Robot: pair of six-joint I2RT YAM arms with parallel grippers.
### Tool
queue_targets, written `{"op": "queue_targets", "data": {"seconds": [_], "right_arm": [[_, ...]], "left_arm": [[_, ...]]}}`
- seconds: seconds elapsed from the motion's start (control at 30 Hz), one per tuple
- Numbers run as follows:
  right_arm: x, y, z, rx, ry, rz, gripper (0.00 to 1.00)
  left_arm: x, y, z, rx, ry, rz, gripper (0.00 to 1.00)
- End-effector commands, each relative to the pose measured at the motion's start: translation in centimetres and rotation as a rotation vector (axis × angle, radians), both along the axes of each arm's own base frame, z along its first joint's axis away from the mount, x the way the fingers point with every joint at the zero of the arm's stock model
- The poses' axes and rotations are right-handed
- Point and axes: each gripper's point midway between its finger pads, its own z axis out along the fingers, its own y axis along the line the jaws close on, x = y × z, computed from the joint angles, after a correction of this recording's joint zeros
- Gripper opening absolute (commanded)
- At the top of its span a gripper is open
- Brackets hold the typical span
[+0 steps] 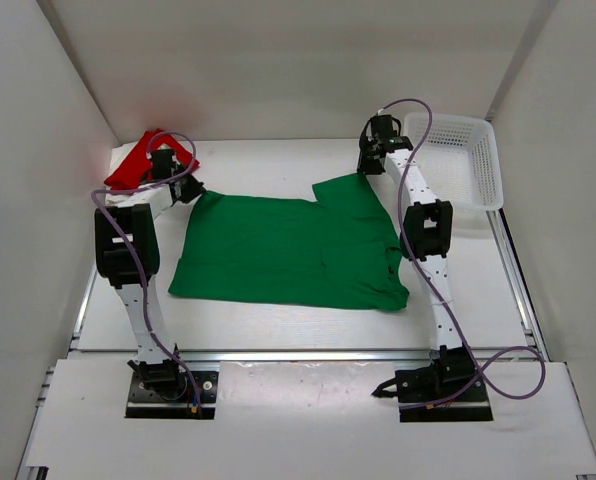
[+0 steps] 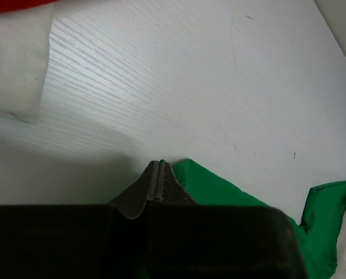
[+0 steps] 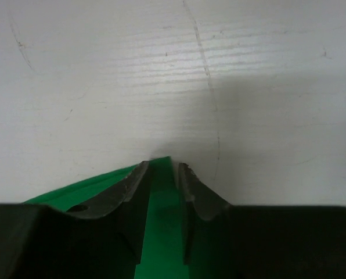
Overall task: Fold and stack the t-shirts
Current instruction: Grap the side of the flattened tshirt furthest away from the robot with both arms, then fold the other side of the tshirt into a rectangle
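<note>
The green t-shirt (image 1: 288, 250) lies spread flat in the middle of the table. My left gripper (image 1: 192, 190) is at its far left corner, with its jaws shut on the green edge (image 2: 159, 165). My right gripper (image 1: 364, 170) is at the far right corner by the sleeve. In the right wrist view its jaws stand narrowly apart, with green cloth (image 3: 161, 192) filling the gap. The red t-shirt (image 1: 138, 160) lies bunched at the back left. A white t-shirt (image 2: 13, 64) shows beside the red cloth (image 2: 16, 4) in the left wrist view.
A white plastic mesh basket (image 1: 458, 160) stands at the back right, just right of my right arm. White walls enclose the table at the back and on both sides. Bare table lies behind the green t-shirt.
</note>
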Motion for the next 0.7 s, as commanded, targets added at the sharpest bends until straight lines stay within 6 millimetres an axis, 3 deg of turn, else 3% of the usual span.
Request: {"op": "queue_targets", "data": {"seconds": [0.0,0.07,0.1,0.17,0.27,0.37,0.4,0.47,0.5,0.53,0.67], "right_arm": [[-0.4,0.8,0.9,0.002,0.001,0.034,0.23],[-0.1,0.9,1.6,0.024,-0.017,0.040,0.03],[-0.3,1.2,2.0,0.026,-0.015,0.049,0.00],[0.1,0.9,3.6,0.049,-0.042,0.053,0.00],[-0.9,0.2,6.8,0.040,-0.044,0.059,0.00],[-3.1,0.4,12.1,0.021,-0.073,0.112,0.01],[-4.2,0.7,11.3,0.014,-0.033,0.138,0.00],[-5.8,0.5,14.0,0.000,-0.054,0.159,0.00],[-6.9,0.4,13.1,-0.003,-0.013,0.165,0.00],[-7.5,-0.1,14.3,-0.021,-0.022,0.165,0.00],[-12.0,-0.9,13.7,-0.068,0.099,0.159,0.00]], "left_arm": [[0.4,-0.2,4.3,-0.012,-0.097,-0.006,0.00],[0.4,-0.2,4.6,-0.013,-0.109,-0.002,0.00],[0.1,-0.5,4.2,-0.018,-0.097,-0.011,0.00],[0.1,-0.3,4.4,-0.024,-0.113,-0.005,0.00],[-0.3,-0.3,4.7,-0.046,-0.120,-0.001,0.00],[-1.1,-0.3,5.0,-0.055,-0.133,-0.009,0.00],[-1.2,-0.3,5.3,-0.078,-0.140,-0.007,0.00],[-2.0,-0.1,5.3,-0.102,-0.138,0.000,0.00],[-1.8,0.1,6.0,-0.105,-0.166,0.000,0.00],[-2.1,0.3,5.9,-0.107,-0.158,0.004,0.00],[-3.2,1.3,6.0,-0.136,-0.153,0.015,0.00]]}}
